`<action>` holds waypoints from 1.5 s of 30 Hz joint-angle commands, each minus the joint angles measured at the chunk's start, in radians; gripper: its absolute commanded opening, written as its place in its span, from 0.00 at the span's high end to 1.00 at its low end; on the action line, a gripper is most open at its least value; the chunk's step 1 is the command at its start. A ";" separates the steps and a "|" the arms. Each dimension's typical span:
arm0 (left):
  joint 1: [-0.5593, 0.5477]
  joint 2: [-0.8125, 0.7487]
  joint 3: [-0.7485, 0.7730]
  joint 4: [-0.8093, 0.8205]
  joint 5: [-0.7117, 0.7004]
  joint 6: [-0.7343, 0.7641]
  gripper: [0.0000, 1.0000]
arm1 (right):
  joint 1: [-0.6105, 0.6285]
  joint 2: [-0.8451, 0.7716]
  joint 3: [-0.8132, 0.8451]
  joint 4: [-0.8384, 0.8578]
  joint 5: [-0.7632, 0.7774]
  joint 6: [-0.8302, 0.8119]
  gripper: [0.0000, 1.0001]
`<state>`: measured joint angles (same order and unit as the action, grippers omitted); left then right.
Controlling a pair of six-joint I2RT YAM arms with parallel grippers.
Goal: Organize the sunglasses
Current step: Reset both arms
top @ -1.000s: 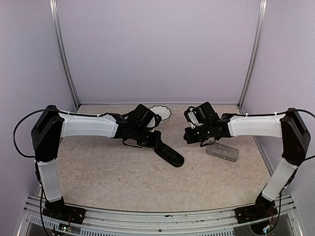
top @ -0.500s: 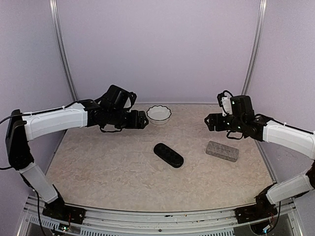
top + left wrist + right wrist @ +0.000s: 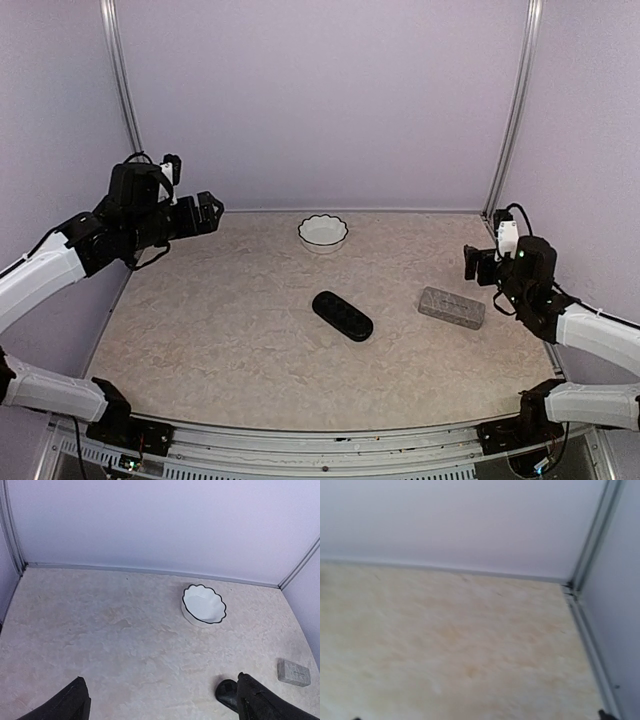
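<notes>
Sunglasses show in none of the three views, so where they lie cannot be told. On the bench [image 3: 230,330] a black oblong case [image 3: 342,315] lies shut and slanted near the middle. A grey speckled case [image 3: 451,307], also shut, lies to its right and well apart from it. A white scalloped bowl [image 3: 323,231] stands near the back wall. The left hand [image 3: 205,213] hangs high over the bench's left rear corner, its fingers [image 3: 74,704] spread wide with nothing between them. The right hand [image 3: 472,263] sits by the right wall, near the grey case but not touching it, its fingers likewise apart and holding nothing.
</notes>
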<state>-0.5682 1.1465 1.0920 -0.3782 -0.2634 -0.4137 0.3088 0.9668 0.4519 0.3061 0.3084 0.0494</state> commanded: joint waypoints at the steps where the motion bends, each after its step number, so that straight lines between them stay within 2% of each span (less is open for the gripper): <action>1: 0.039 -0.110 -0.154 0.184 -0.046 0.139 0.01 | -0.040 0.051 -0.134 0.388 0.046 -0.182 0.00; 4: 0.042 -0.188 -0.296 0.340 -0.128 0.213 0.01 | -0.076 0.140 -0.154 0.470 0.025 -0.165 0.00; 10: 0.071 -0.266 -0.571 0.676 -0.206 0.407 0.01 | -0.141 0.340 -0.221 0.756 0.001 -0.181 0.00; 14: 0.166 -0.211 -0.600 0.711 -0.162 0.384 0.01 | -0.170 0.455 -0.250 0.945 -0.033 -0.189 0.00; 15: 0.195 -0.191 -0.606 0.719 -0.147 0.369 0.01 | -0.177 0.467 -0.243 0.944 -0.050 -0.175 0.00; 18: 0.286 -0.128 -0.614 0.757 -0.090 0.352 0.01 | -0.206 0.530 -0.250 1.009 -0.134 -0.150 0.00; 20: 0.341 -0.085 -0.616 0.794 -0.054 0.343 0.01 | -0.230 0.593 -0.282 1.134 -0.194 -0.147 0.00; 22: 0.404 -0.041 -0.635 0.861 -0.008 0.342 0.01 | -0.248 0.628 -0.294 1.190 -0.235 -0.147 0.00; 24: 0.459 0.013 -0.657 0.943 0.048 0.347 0.01 | -0.251 0.609 -0.281 1.126 -0.324 -0.161 0.00; 29: 0.534 0.183 -0.679 1.122 0.115 0.364 0.01 | -0.257 0.615 -0.263 1.108 -0.314 -0.148 0.00; 34: 0.558 0.309 -0.702 1.284 0.144 0.407 0.01 | -0.261 0.615 -0.261 1.102 -0.289 -0.133 0.00; 42: 0.584 0.400 -0.689 1.391 0.279 0.376 0.01 | -0.263 0.613 -0.244 1.069 -0.262 -0.117 0.00; 45: 0.595 0.398 -0.689 1.376 0.301 0.371 0.01 | -0.266 0.617 -0.233 1.049 -0.266 -0.113 0.00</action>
<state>0.0113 1.5349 0.4004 0.9276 -0.0296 -0.0437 0.0605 1.5787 0.1955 1.3766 0.0341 -0.0822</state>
